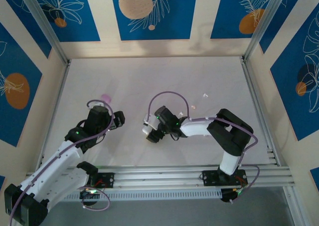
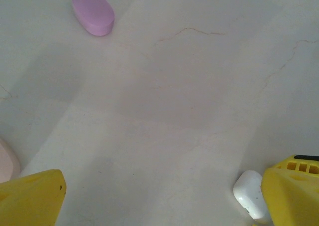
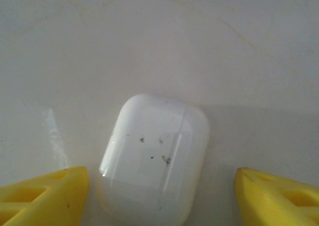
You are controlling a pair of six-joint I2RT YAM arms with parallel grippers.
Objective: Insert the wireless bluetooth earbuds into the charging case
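Observation:
A closed white charging case [image 3: 154, 164] lies flat on the table, its glossy lid speckled with dark marks. My right gripper [image 3: 162, 193] is open and straddles it, one yellow finger [image 3: 42, 196] on each side with a gap to the case. From above, that gripper [image 1: 152, 135] is at mid-table over the white case [image 1: 145, 129]. My left gripper [image 2: 159, 201] is open over bare table, with nothing between its fingers. Two tiny white bits [image 1: 204, 94] [image 1: 193, 105], possibly earbuds, lie on the table behind the right arm.
A lilac pebble-shaped case [image 2: 93, 12] lies ahead of the left gripper; from above this lilac case [image 1: 105, 97] is just beyond it. The small white case [image 2: 251, 193] rests between the right gripper's fingers. A pale pink rounded thing [image 2: 6, 164] is cut off by the frame's left edge.

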